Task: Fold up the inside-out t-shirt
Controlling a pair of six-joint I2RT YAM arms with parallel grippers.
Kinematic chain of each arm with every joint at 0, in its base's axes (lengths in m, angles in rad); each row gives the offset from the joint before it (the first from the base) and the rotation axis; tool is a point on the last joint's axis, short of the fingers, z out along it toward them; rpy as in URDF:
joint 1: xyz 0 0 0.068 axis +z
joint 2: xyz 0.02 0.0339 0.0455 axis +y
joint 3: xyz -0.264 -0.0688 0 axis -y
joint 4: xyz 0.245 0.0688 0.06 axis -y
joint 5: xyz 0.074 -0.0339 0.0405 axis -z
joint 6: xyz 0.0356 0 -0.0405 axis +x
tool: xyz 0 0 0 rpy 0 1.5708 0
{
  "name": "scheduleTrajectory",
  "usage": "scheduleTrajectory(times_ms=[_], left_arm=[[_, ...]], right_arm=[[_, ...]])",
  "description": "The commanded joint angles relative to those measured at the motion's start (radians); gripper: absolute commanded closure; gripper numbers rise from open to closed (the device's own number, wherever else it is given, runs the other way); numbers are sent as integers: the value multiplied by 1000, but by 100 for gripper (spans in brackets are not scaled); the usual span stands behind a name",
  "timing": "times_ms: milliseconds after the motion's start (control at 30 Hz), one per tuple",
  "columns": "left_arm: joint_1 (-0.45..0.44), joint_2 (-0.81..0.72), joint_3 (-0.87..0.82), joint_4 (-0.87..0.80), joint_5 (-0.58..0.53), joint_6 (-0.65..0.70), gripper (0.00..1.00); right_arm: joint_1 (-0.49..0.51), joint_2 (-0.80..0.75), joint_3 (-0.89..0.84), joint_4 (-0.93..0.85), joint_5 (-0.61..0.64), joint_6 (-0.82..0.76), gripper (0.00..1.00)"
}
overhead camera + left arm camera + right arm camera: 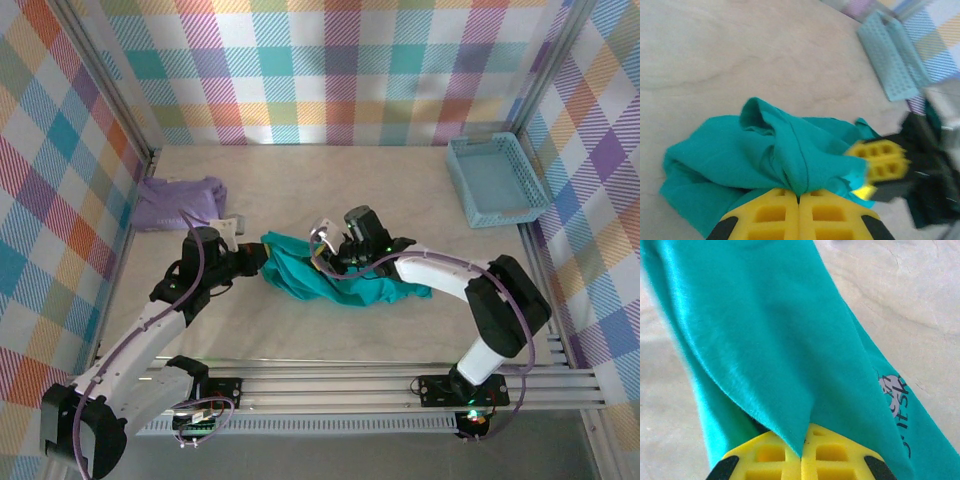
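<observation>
T-shirt (345,280): lying bunched up, mid-table (330,190).
Other garment (180,203): lying behind it, far left.
Tray (497,180): sitting far right, at the back.

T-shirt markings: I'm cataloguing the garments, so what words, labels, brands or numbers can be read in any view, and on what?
Dark print on the teal t-shirt, right wrist view: sideways and partly seen, too unclear to read.
No other text is legible.

Soft matt cloth of inside-out t-shirt (300,278), left tool (799,200) in matt moulded plastic, surface (330,180) smooth, pale marbled finish, tray (464,190) of perforated plastic
</observation>
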Motion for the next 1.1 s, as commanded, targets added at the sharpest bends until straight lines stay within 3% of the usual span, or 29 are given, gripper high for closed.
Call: scheduleTrajectory(times_ms=[0,167,267,367,533,667,800,933,1067], left_arm=[[7,63,52,-73,-225,2,100],[7,251,190,-183,-408,26,99],[2,283,252,-242,-432,47,85],[-38,182,215,-250,-440,25,66],[-170,-79,55,-180,-403,-44,48],[-247,-117,-15,-2,-219,-30,47],[-321,-1,24,78,-115,0,50],[-392,133,130,11,-212,54,52],[-394,218,190,-32,-346,97,48]], right_arm=[[-27,-108,17,-40,-163,91,100],[-43,-132,61,-85,-275,269,100],[-56,-115,95,-81,-305,394,100],[-88,-82,122,-70,-336,537,100],[-135,-41,126,6,-405,699,100],[-146,-26,157,-25,-426,702,100],[-161,-23,179,-59,-433,701,100],[-163,-20,189,-80,-442,697,100],[-169,-26,186,-88,-449,693,100]])
